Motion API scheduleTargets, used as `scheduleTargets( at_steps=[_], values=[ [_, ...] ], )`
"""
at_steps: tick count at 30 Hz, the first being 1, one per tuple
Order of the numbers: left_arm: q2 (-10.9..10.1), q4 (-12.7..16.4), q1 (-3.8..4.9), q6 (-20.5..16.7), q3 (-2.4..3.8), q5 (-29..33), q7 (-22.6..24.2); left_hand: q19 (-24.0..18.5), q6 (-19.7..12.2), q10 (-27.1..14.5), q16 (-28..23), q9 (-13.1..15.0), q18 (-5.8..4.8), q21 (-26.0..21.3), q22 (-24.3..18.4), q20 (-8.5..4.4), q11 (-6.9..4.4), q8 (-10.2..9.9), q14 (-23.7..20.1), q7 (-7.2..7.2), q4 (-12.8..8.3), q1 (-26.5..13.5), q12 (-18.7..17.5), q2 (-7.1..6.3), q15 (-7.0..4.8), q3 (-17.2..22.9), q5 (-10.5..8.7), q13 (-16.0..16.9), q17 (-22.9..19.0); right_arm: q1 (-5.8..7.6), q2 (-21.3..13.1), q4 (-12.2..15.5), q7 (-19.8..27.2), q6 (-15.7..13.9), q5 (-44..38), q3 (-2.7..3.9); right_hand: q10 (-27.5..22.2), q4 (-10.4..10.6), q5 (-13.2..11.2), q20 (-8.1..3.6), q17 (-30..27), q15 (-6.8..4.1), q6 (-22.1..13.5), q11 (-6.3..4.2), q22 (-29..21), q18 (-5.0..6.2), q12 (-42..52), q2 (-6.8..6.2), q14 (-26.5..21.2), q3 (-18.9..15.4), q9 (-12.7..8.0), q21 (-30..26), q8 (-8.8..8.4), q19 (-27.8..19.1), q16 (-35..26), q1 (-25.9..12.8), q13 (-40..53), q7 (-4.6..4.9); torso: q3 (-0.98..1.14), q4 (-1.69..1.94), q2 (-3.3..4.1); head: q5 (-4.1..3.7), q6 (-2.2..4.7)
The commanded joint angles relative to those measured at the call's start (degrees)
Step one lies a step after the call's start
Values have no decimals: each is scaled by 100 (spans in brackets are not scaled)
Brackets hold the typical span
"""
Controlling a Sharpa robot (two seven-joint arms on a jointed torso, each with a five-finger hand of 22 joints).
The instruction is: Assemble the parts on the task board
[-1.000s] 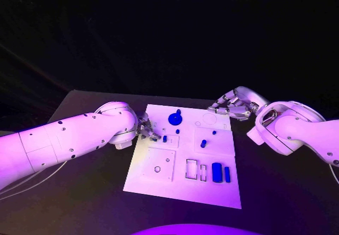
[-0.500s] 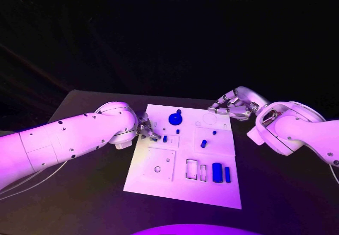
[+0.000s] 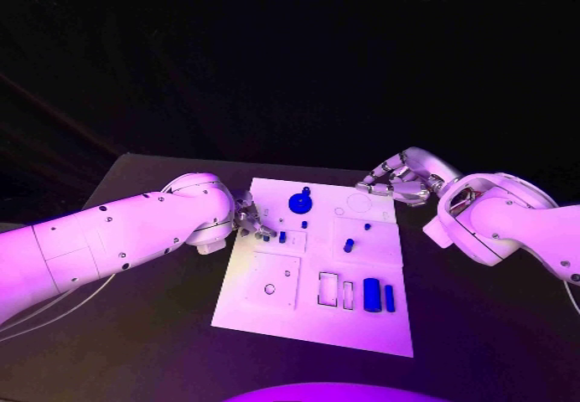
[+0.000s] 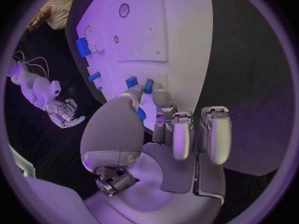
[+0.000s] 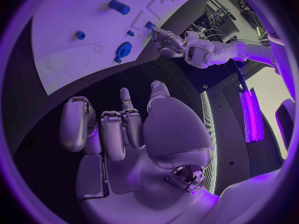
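Nothing has moved: my left hand (image 3: pixel 251 222) still pinches a part (image 4: pixel 148 86) at the board's (image 3: pixel 317 310) left edge; right hand (image 3: pixel 396 184) idle, half-curled, empty.

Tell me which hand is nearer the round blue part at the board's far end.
Left. The left hand sits at the board's left edge, just short of the round blue part; the right hand hovers off the board's far right corner.

The left hand (image 3: pixel 251 223) has fingertips pinched together on a small blue part (image 4: pixel 148 86); the right hand (image 3: pixel 393 185) hovers, fingers loosely curled and holding nothing.
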Motion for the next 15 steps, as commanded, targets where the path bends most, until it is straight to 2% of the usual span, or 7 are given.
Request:
scheduleTargets(
  at_steps=[1,9,15],
  values=[
    [5,-3,-7,-40,-4,25,-37,581,34,-29,37,-6,-32,9,1477,-26,19,-29,592,15,-1,-24,29,32,-20,-71,-25,-5,1510,-3,3,4,36,-2,-29,0,-19,-10,-7,-11,887,-45,-17,4,468,107,-22,18,454,-33,5,-18,35,0,-37,-58,678,-5,0,-1,-2,1,-1],
    [-7,10,-7,-129,-3,63,-9,583,36,-31,37,-7,-33,11,1480,-27,18,-32,592,14,-2,-40,34,67,-19,-188,-25,-9,1510,-3,5,1,37,-3,-29,0,-19,-10,-7,-11,887,-45,-17,4,468,107,-22,18,454,-33,5,-18,35,0,-37,-58,678,-5,0,-2,1,2,-2],
    [-89,88,-6,-430,24,196,108,561,23,-49,37,-8,-24,-14,1450,-28,19,-38,592,16,-8,-4,16,115,-20,-235,-20,-39,1510,-3,10,-8,36,-3,-29,0,-19,-10,-7,-11,887,-45,-17,4,468,107,-22,18,454,-33,5,-18,35,0,-37,-58,678,-5,0,1,-2,-2,1]
  ],
)
